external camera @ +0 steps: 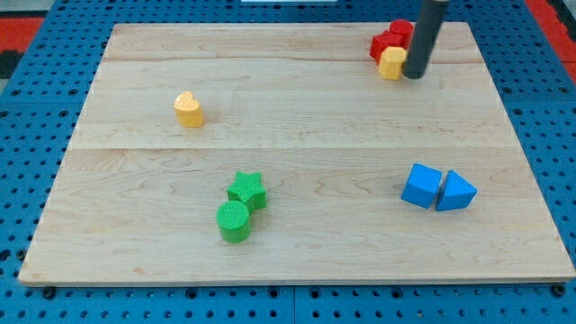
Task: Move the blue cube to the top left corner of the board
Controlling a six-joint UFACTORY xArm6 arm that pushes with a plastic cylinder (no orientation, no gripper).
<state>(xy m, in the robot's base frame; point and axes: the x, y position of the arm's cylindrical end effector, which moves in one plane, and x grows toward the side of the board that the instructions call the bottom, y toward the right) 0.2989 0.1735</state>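
The blue cube (421,185) sits on the wooden board (297,117) at the view's lower right. A blue triangular block (455,192) touches its right side. My tip (413,74) is near the view's top right, far behind the blue cube. It stands just right of a small yellow block (391,64), close to or touching it. Red blocks (390,40) lie just behind that yellow block.
A yellow heart-shaped block (188,109) lies at the view's left. A green star (247,190) and a green cylinder (234,220) sit together at the lower middle. A blue pegboard (27,99) surrounds the board.
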